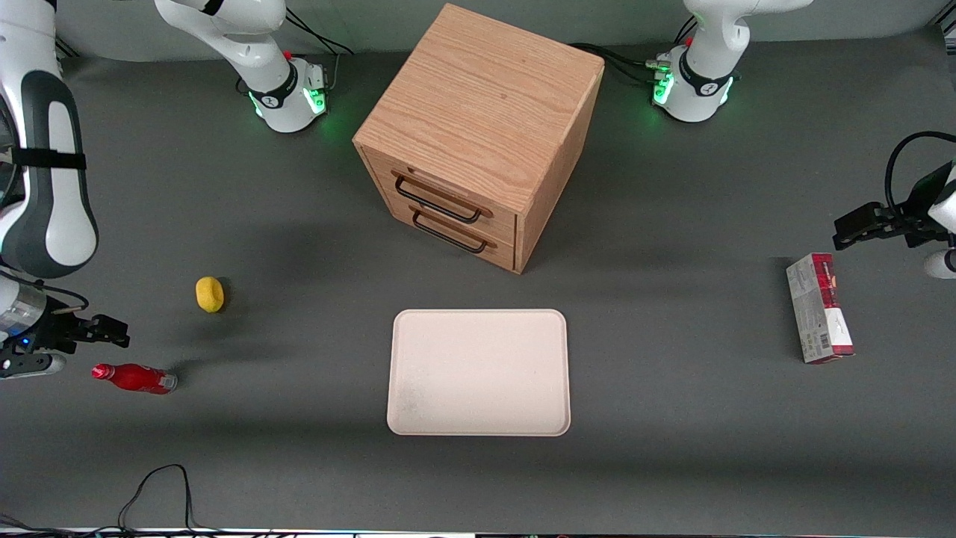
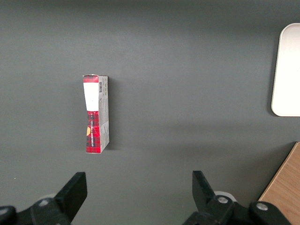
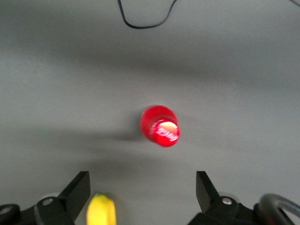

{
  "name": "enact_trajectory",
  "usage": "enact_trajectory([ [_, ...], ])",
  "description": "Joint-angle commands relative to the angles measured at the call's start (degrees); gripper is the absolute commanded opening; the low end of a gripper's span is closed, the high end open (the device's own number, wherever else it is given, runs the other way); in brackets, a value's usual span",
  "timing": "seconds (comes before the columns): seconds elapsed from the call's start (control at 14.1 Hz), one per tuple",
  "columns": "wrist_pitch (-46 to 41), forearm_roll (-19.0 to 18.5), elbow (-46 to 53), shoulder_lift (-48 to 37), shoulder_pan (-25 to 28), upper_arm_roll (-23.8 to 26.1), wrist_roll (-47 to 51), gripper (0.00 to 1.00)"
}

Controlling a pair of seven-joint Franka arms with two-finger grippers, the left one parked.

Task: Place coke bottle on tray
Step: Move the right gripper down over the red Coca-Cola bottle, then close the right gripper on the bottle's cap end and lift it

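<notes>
1. Reaching for the coke bottle [image 1: 134, 378] is the step in hand, judging by the layout: it stands on the grey table [image 1: 672, 224] at the lower left of the front view, apparently upright since the wrist camera looks down on its red cap, well apart from the tray [image 1: 478, 372] at lower centre.
2. To do this well, the gripper [image 1: 112, 331] should centre over the cap, descend straight, and close on the slim body low enough that the bottle does not tip or slip.
3. The gripper hangs at the left edge of the front view, just above the bottle's cap end, and holds nothing; its fingers [image 3: 77, 190] are spread wide.
4. In the wrist view the bottle [image 3: 160, 125] sits ahead of the fingertips, not yet between them.
5. A yellow lump [image 1: 210, 294] lies close by; the descent should stay clear of it.
</notes>
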Motion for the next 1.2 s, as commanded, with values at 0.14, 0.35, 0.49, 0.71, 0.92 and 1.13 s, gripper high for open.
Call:
enact_trajectory([
  [0.14,5.0,3.0,2.8,4.8,-2.0,0.4,-4.3,1.0],
  [0.35,5.2,6.5,3.8,6.2,-2.3,1.0,-4.4,0.99],
  [0.49,5.2,6.4,4.1,6.5,-2.4,1.5,-4.4,0.97],
  [0.71,5.3,6.4,4.5,7.2,-2.5,1.6,-4.6,0.68],
  [0.92,7.2,6.3,4.5,7.6,-2.5,1.7,-4.7,0.4],
  [1.13,7.2,6.3,4.8,7.6,-2.5,1.7,-4.5,0.0],
])
